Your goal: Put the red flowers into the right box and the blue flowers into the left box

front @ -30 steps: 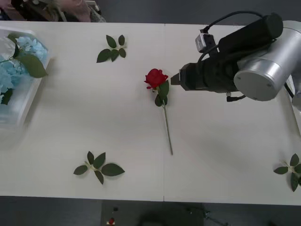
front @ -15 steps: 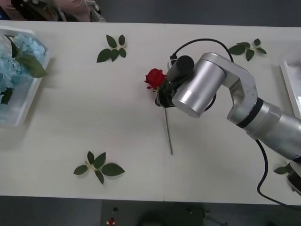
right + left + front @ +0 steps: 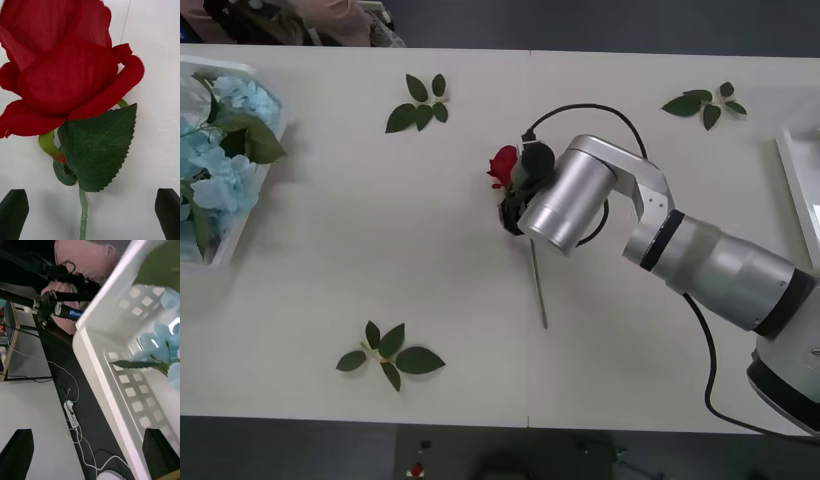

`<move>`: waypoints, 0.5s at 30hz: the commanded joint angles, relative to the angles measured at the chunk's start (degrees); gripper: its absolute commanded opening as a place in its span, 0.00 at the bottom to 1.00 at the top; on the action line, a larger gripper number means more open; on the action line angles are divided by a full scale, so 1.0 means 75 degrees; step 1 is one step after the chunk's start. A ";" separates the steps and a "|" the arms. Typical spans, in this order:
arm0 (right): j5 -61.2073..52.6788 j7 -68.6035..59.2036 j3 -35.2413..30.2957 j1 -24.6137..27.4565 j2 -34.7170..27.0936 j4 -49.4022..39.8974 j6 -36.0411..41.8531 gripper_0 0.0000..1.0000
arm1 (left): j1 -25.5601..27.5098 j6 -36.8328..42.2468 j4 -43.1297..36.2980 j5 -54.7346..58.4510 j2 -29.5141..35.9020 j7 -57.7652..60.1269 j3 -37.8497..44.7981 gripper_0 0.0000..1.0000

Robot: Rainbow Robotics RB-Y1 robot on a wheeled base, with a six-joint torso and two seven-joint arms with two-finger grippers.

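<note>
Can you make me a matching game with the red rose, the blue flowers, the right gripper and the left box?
Things:
1. red rose
2. blue flowers
3. right gripper
4. left box

Places or states:
A. at the table's left edge, holding flowers
B. lying at the middle of the table
C. open, fingers either side of a green stem
D. resting inside a white box

Pairs: 1-B, 2-D, 3-C, 4-A

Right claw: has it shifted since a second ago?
Yes. The right claw has swung leftward along the table, from right of the red rose to directly over it, fingers open astride the stem.
</note>
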 commanded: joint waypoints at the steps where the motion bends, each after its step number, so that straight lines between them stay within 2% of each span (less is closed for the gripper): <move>1: 0.0168 0.0411 0.0102 -0.0369 0.0353 0.0616 -0.0349 0.99 | -0.0123 0.0195 -0.0480 0.0232 0.0678 -0.0041 0.0450 0.83; 3: 0.0226 0.0422 0.0173 -0.0392 0.0447 0.0885 -0.0525 0.98 | -0.0123 0.0805 -0.0797 0.0408 0.0783 -0.0041 0.0754 0.84; 5: 0.0226 0.0434 0.0231 -0.0416 0.0518 0.1096 -0.0701 0.96 | -0.0111 0.1508 -0.1172 0.0794 0.0877 -0.0041 0.1118 0.88; 6: 0.0238 0.0434 0.0243 -0.0416 0.0553 0.1190 -0.0771 0.90 | -0.0111 0.1965 -0.1430 0.1041 0.0912 -0.0041 0.1376 0.92; 8: 0.0238 0.0457 0.0255 -0.0416 0.0576 0.1260 -0.0806 0.64 | -0.0111 0.2703 -0.1933 0.1462 0.0830 -0.0041 0.1903 0.94; 9: 0.0238 0.0457 0.0255 -0.0416 0.0576 0.1249 -0.0806 0.58 | -0.0111 0.2808 -0.2051 0.1556 0.0772 -0.0041 0.2008 0.94; 13: 0.0250 0.0469 0.0255 -0.0416 0.0576 0.1260 -0.0795 0.15 | -0.0111 0.2996 -0.2637 0.1978 0.0350 -0.0052 0.2583 0.94; 15: 0.0285 0.0457 0.0255 -0.0416 0.0553 0.1249 -0.0795 0.01 | -0.0111 0.3066 -0.2894 0.2177 0.0162 -0.0076 0.2735 0.94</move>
